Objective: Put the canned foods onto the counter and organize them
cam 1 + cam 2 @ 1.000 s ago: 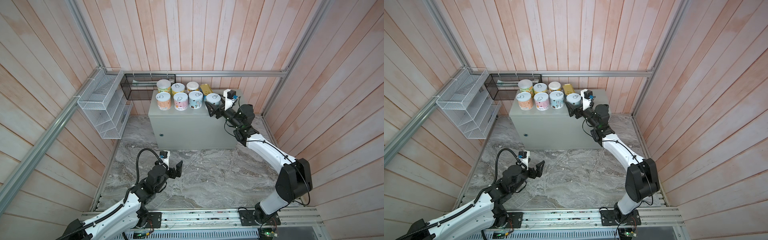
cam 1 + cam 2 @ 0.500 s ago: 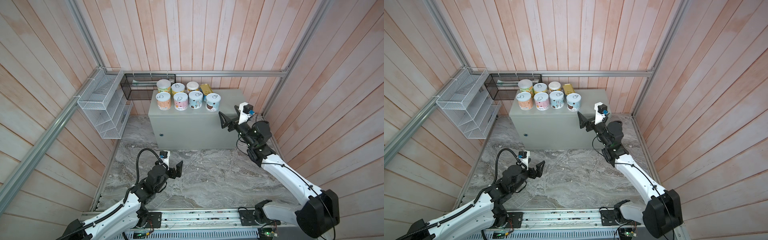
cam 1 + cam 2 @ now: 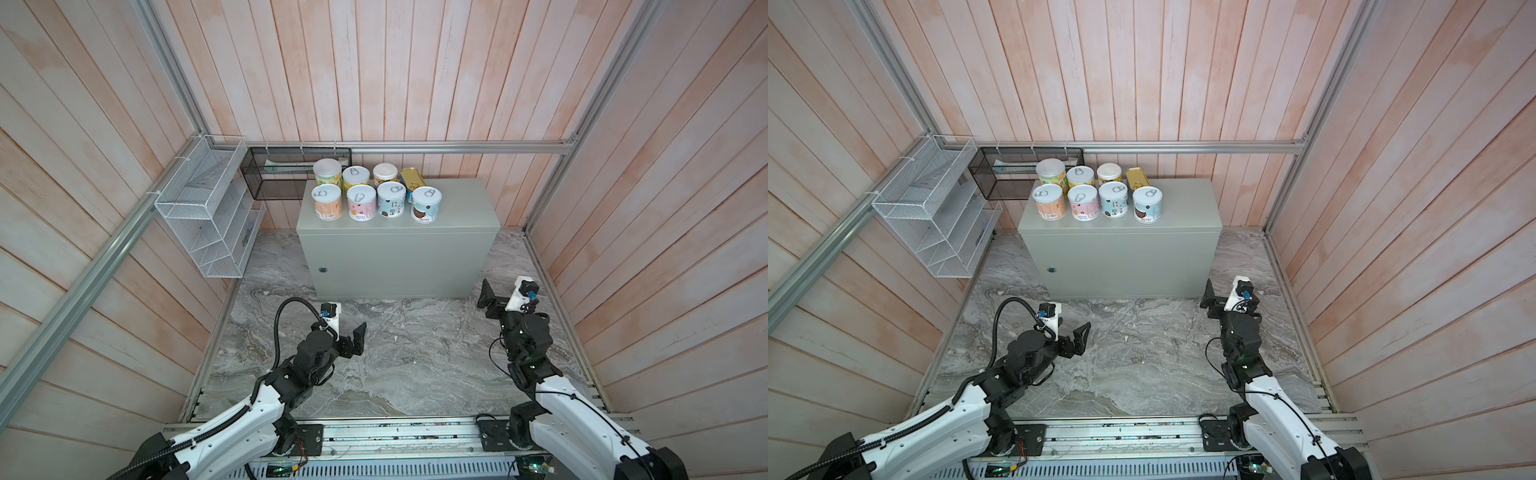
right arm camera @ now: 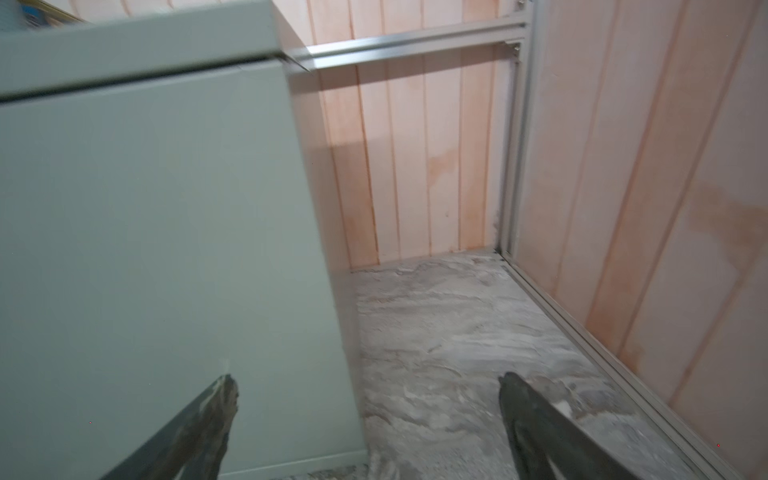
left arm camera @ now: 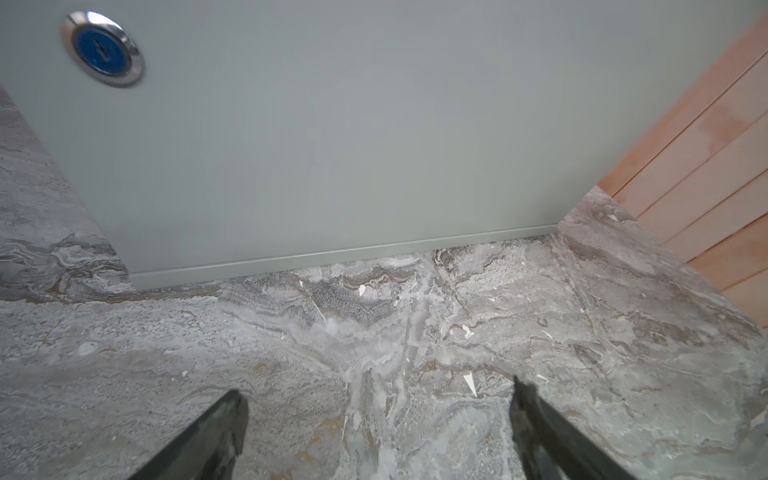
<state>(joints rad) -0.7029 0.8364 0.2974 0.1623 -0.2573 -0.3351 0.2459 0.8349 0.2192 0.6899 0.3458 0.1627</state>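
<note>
On the left part of the grey metal counter, the eight canned foods stand in two rows of four, with the flat gold tin at the right end of the back row. Low over the marbled stone floor, the left gripper faces the counter's front and the right gripper is near its right front corner. Both have their jaws spread wide and hold nothing.
</note>
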